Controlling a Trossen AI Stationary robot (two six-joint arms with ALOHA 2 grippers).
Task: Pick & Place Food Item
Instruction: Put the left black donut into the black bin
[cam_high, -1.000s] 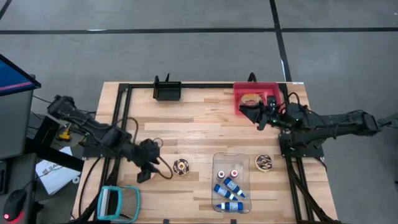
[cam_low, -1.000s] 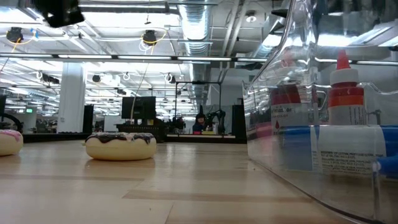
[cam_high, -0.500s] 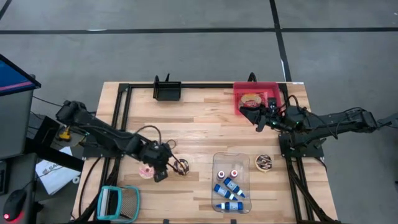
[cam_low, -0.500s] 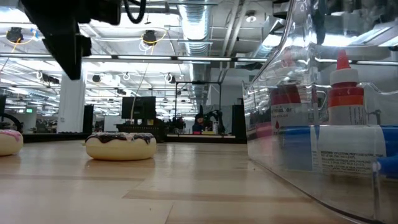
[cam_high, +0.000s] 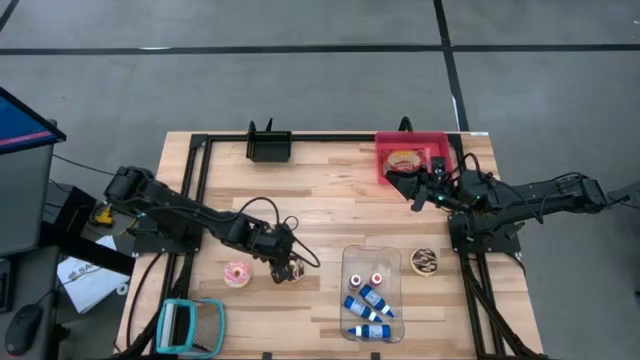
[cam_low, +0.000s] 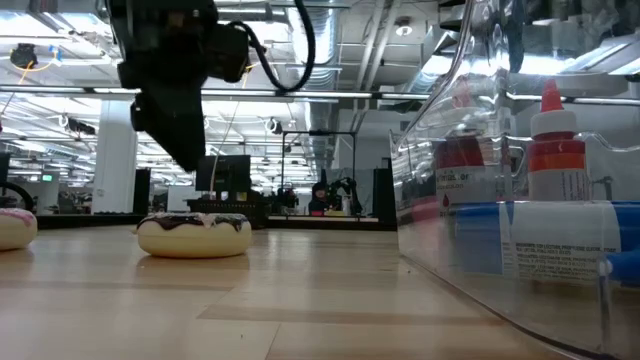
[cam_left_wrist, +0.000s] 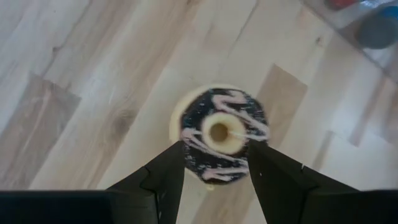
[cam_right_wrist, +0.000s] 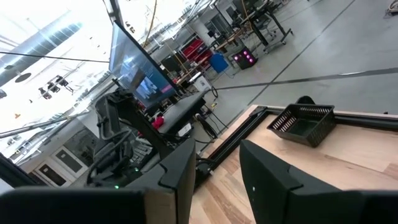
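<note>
**Left gripper poised over a chocolate doughnut**

Across the pale wooden-plank table (cam_high: 330, 205), two dark arms reach in from opposite sides. At the far edge sit a red plastic bin (cam_high: 386, 165) holding a round food item and a small black wire basket (cam_high: 268, 146). Near the front edge lies a clear plastic tray (cam_high: 349, 298) of blue bottles and red-tipped ones, and at the front left corner a teal-framed rack (cam_high: 190, 325).

The left gripper (cam_high: 283, 266) hangs directly above the chocolate-iced ring doughnut with pink drizzle (cam_left_wrist: 219, 133), which lies flat on the wood just left of the clear tray. In the left wrist view the two dark fingers (cam_left_wrist: 169, 169) stand spread on either side of the doughnut, not closed on it; in the low view they are clear of its top. A pink-iced doughnut (cam_high: 237, 274) lies just to its left, and a second chocolate doughnut (cam_high: 425, 262) rests right of the tray.

The right gripper (cam_high: 415, 185) waits beside the red bin, fingers parted and holding nothing.
</note>
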